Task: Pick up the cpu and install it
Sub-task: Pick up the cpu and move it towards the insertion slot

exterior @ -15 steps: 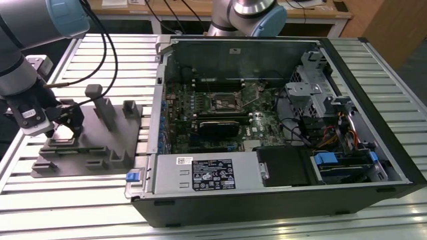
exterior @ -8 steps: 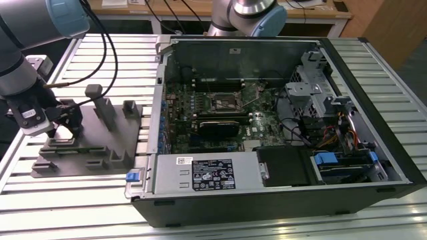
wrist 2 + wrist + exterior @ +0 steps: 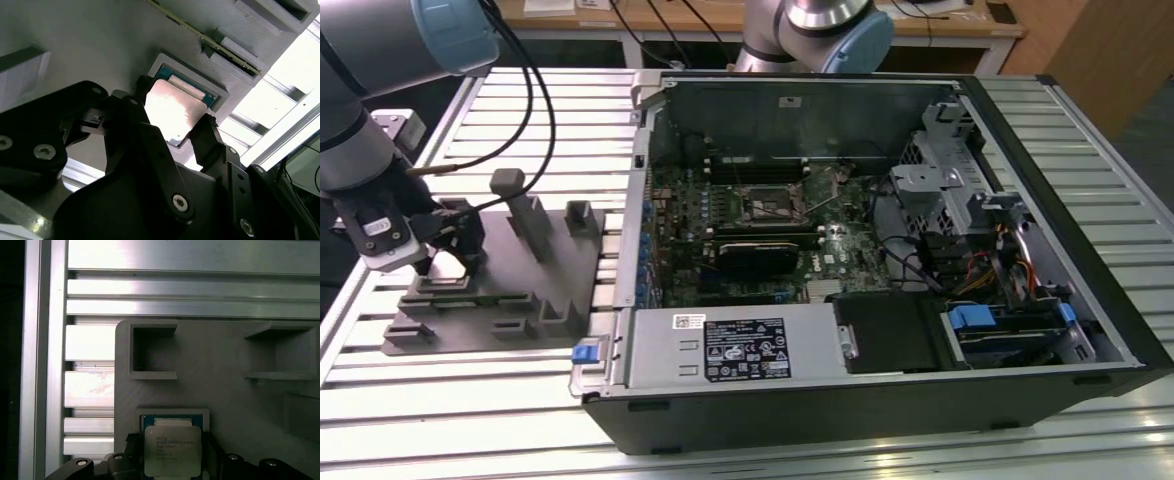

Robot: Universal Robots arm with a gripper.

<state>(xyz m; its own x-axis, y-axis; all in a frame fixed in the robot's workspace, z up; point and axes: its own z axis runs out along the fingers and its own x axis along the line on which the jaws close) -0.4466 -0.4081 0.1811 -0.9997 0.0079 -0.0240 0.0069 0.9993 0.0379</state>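
Note:
The cpu is a small square chip with a pale silver top and a green edge. It lies at a shallow square recess of the grey plastic tray. My gripper stands over it, one black finger beside one side of the cpu and the other finger beside the opposite side, not yet shut on it. In the exterior view the gripper is low over the tray at the exterior view's left. The dark square socket sits on the motherboard inside the open computer case.
Upright grey blocks rise from the tray close beside the gripper. The slatted aluminium table runs under tray and case. The case holds a power supply, drive cages and cables at the exterior view's right. A second robot arm's base stands behind the case.

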